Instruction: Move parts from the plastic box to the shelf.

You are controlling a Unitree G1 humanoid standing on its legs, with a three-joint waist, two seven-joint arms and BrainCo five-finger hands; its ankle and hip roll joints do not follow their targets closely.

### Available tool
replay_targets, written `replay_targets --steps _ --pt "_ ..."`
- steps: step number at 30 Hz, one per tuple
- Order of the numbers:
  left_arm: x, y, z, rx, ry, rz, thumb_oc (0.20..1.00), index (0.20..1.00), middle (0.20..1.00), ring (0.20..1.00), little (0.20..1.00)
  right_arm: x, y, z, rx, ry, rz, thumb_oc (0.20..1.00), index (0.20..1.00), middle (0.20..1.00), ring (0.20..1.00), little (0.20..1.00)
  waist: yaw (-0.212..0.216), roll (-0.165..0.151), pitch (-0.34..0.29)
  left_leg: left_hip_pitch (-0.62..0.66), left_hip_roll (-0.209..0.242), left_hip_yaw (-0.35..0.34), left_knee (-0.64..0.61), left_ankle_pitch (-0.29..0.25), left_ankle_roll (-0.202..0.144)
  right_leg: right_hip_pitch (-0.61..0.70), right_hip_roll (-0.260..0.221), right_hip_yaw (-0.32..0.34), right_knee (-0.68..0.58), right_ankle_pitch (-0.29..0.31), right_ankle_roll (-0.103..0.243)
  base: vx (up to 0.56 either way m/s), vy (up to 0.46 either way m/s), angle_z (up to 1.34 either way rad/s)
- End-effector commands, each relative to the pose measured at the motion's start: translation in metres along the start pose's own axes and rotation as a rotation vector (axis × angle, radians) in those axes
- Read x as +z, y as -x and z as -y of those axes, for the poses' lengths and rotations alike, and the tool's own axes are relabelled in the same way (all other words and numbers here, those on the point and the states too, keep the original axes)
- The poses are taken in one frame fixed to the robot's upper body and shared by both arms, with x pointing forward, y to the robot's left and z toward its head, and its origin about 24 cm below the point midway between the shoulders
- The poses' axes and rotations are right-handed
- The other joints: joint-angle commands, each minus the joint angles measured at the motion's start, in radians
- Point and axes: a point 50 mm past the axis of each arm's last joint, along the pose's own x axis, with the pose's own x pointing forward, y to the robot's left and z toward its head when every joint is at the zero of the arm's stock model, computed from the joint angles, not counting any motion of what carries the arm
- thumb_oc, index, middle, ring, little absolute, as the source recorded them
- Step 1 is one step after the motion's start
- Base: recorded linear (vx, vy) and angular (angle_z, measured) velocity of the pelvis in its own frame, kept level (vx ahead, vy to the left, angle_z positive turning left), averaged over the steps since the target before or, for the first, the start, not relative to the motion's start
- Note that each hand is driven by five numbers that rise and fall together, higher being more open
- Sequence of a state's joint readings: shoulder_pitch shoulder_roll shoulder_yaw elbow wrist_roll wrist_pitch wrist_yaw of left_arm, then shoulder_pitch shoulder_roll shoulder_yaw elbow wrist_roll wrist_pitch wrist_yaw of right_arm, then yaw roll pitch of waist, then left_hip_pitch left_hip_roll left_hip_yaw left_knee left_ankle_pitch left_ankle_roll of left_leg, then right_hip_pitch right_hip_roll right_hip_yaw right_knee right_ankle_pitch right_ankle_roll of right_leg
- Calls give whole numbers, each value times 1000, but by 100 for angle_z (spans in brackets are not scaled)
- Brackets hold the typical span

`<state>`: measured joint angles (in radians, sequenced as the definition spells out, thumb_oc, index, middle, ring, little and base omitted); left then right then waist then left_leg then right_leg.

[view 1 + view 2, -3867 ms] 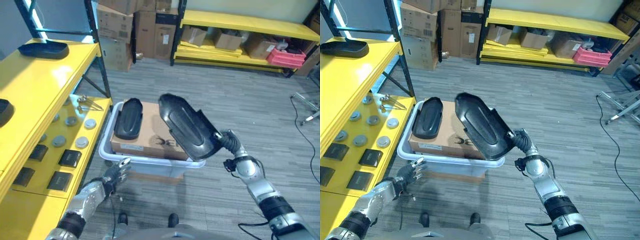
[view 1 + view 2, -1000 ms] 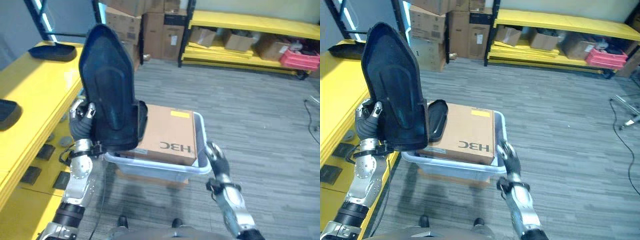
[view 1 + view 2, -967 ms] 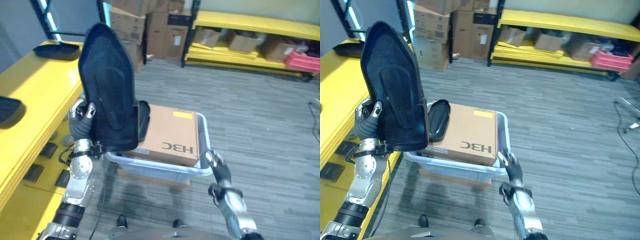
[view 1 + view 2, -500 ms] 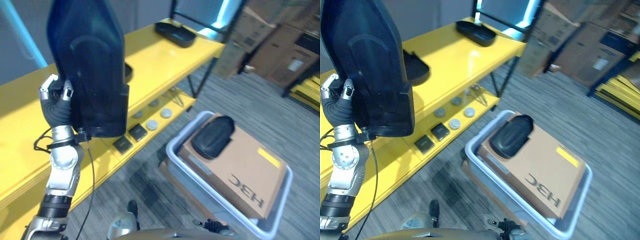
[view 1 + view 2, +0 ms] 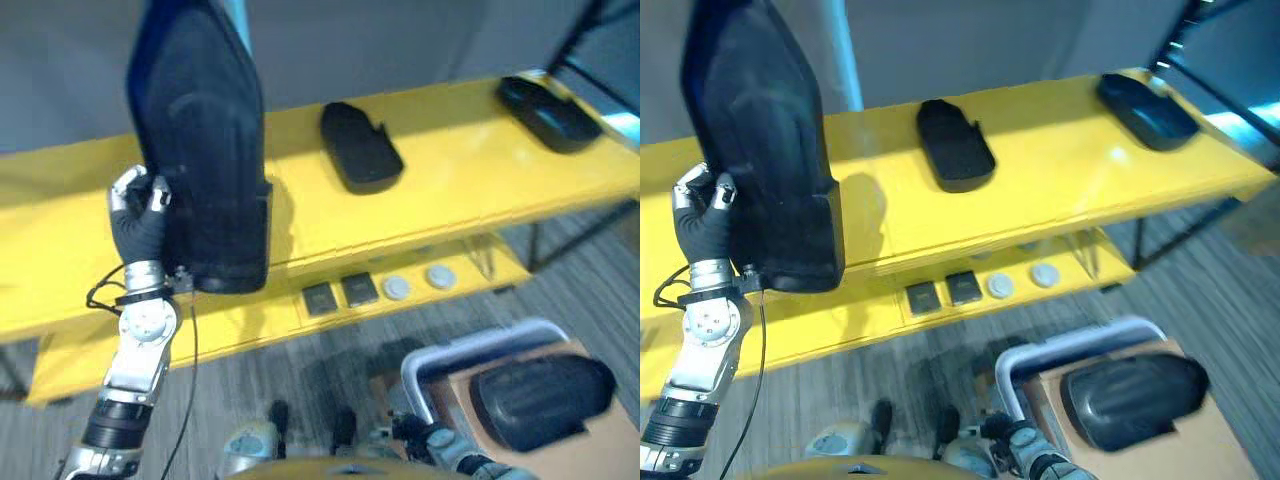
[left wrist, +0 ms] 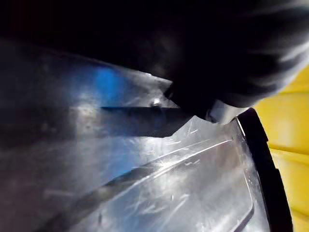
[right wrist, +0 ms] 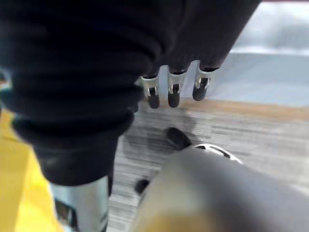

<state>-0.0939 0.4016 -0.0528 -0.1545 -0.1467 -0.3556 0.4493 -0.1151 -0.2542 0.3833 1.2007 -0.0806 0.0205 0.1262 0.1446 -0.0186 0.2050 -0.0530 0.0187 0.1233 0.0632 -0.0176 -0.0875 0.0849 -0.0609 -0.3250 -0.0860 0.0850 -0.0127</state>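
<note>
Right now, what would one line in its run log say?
left hand: gripping black part upright before yellow shelf | right hand: idle, empty | box: one part left

Left wrist cam | I see my left hand's dark ribbed cover across the upper frame | pressed right against it, a large glossy black moulded plastic part, scuffed, with a raised ridge and dark rim | yellow shelf surface past the part's edge | fingers hidden, so I can't judge the grip
</note>
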Motion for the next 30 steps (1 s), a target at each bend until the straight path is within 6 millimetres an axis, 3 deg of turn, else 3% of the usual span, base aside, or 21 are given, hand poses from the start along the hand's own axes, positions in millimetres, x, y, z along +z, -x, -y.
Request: replay_targets --steps 1,3,8,9,11,12,13,14,16,17,20,23,26,30 --pt "21 -19 -4 33 19 139 200 200 200 200 200 -39 8 18 -44 -283 -198 1000 1000 1000 1000 1000 -42 4 -18 -33 73 92 -24 128 -11 90 -43 -21 54 -71 97 5 117 145" --pt "20 -15 -17 99 -52 136 200 200 200 200 200 -46 10 21 -40 -538 -237 1000 1000 1000 1000 1000 -44 9 -33 38 119 65 -65 136 -34 95 -61 -34 53 -65 102 80 256 94" --pt "16 -20 -29 160 -137 130 200 200 200 200 200 -51 11 15 40 -334 -183 1000 1000 1000 1000 1000 -69 24 -68 103 126 94 -131 131 -41 95 -93 -57 51 -58 117 90 308 20" --pt "11 -24 -31 161 -148 121 200 200 200 200 200 -48 10 6 72 -246 -140 1000 1000 1000 1000 1000 -78 30 -72 116 119 102 -135 119 -31 87 -107 -58 87 -67 129 122 223 30" --pt "8 -28 -31 150 -158 110 200 200 200 200 200 -44 8 -1 79 -244 -112 1000 1000 1000 1000 1000 -80 31 -74 123 107 99 -138 108 -16 84 -112 -56 121 -79 135 112 168 11" --pt "7 -29 -30 141 -161 100 200 200 200 200 200 -41 7 -2 72 -254 -96 1000 1000 1000 1000 1000 -81 31 -74 124 101 96 -139 103 -8 83 -114 -55 136 -86 136 169 229 -4" --pt "3 -36 -28 122 -145 63 200 200 200 200 200 -27 4 -5 32 -330 -16 1000 1000 1000 1000 1000 -94 31 -64 136 74 89 -136 80 25 38 -145 -39 259 -77 153 107 159 -18" --pt "3 -36 -28 122 -141 61 200 200 200 200 200 -25 4 -5 28 -334 -10 1000 1000 1000 1000 1000 -94 31 -65 133 73 89 -137 83 28 29 -147 -37 267 -70 154 111 184 -16" --pt "-7 -42 -25 157 -18 20 200 200 200 200 200 -2 3 4 -62 -380 108 1000 1000 1000 1000 1000 -149 38 -43 160 72 90 -147 67 51 -74 -156 27 376 -19 169 75 113 -8" --pt "-15 -44 -21 183 5 -4 200 200 200 200 200 6 4 8 -60 -371 163 1000 1000 1000 1000 1000 -188 42 -35 169 77 73 -150 60 45 -94 -119 81 307 -39 164 79 38 -18" --pt "-25 -50 -14 183 43 -64 200 200 200 200 200 8 4 2 -11 -304 187 1000 1000 1000 1000 1000 -233 26 -36 188 59 62 -150 25 52 -119 -115 146 210 21 179 102 -77 1" --pt "-44 -46 -8 181 146 -202 200 200 200 200 200 8 5 -7 -4 -181 196 1000 1000 1000 1000 1000 -249 23 -52 191 81 82 -150 34 35 -60 -89 154 122 0 169 105 -142 18" --pt "-69 -34 3 176 171 -373 200 200 200 200 200 -2 7 -4 -3 -286 165 1000 1000 1000 1000 1000 -259 13 -74 196 84 94 -150 33 28 4 -68 168 45 -8 156 159 -146 12" --pt "-92 -26 6 177 141 -500 200 200 200 200 200 -19 9 -2 -9 -260 77 1000 1000 1000 1000 1000 -278 10 -85 200 92 113 -150 33 19 24 -58 176 13 -10 150 113 -75 -14"
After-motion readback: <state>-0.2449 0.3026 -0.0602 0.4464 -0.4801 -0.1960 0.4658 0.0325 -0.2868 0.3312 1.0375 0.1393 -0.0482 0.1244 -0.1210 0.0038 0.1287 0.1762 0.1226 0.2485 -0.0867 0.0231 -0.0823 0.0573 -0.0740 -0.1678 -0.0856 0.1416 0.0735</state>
